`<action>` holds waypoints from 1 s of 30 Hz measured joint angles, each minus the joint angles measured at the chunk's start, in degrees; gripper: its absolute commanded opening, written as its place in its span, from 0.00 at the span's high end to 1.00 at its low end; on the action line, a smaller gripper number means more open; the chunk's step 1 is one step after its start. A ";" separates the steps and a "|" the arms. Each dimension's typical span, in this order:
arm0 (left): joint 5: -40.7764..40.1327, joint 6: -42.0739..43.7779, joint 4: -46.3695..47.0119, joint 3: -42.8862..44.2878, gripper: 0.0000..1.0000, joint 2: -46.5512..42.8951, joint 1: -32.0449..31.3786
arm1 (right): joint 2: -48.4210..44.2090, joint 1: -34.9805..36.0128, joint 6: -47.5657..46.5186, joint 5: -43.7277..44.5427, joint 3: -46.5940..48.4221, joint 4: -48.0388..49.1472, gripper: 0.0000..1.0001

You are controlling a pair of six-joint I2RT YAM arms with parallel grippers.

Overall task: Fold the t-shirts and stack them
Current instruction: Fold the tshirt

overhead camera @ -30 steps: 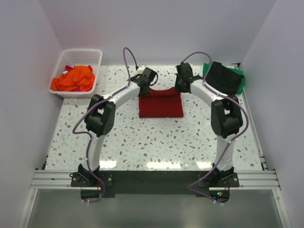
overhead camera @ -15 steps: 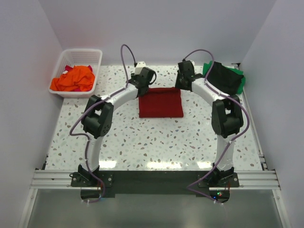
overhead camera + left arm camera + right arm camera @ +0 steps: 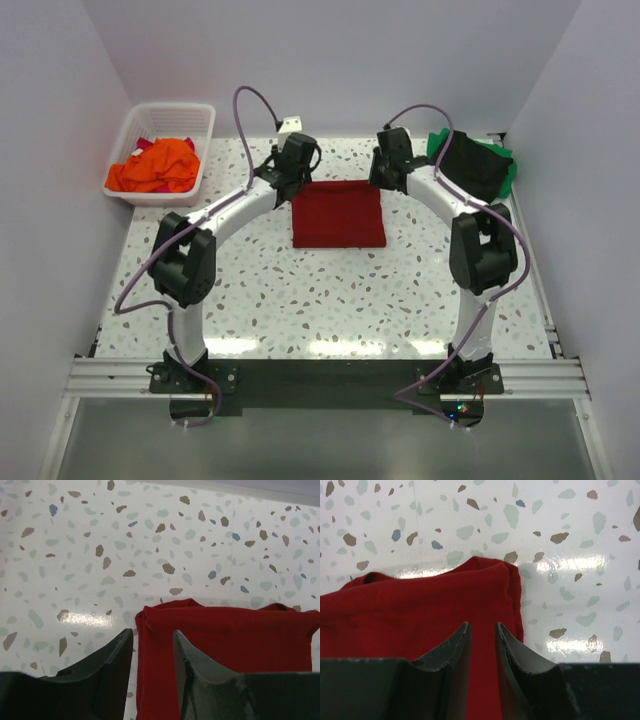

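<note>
Dark red cloth t-shirt [image 3: 338,214], folded into a flat rectangle, lies far-centre on the speckled terrazzo table [image 3: 330,300]. A second ago both arms were at its far edge. They have since let go and backed off, the left one swinging outward. Left gripper [image 3: 152,639] and right gripper [image 3: 482,628] have fingers slightly parted, pinching nothing. The fold looks finished. The likely next step is stacking it on the black-on-green folded pile [image 3: 472,165].

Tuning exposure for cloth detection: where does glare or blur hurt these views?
Top view: light streaks on the table along its near edge; dark red t-shirt evenly lit. Left wrist view: one glare patch left of the shirt. Right wrist view: glare patches right of it.
</note>
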 measured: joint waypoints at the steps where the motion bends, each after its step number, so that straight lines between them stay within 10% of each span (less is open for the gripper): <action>1: 1.27 -0.02 -0.72 0.11 0.58 0.31 -0.11 | -0.46 0.00 0.00 -0.68 -0.57 -0.02 0.71; 30: 16.02 -6.12 -12.44 -11.06 0.63 4.61 -1.57 | -8.04 3.72 0.72 -8.76 -23.96 -0.28 0.73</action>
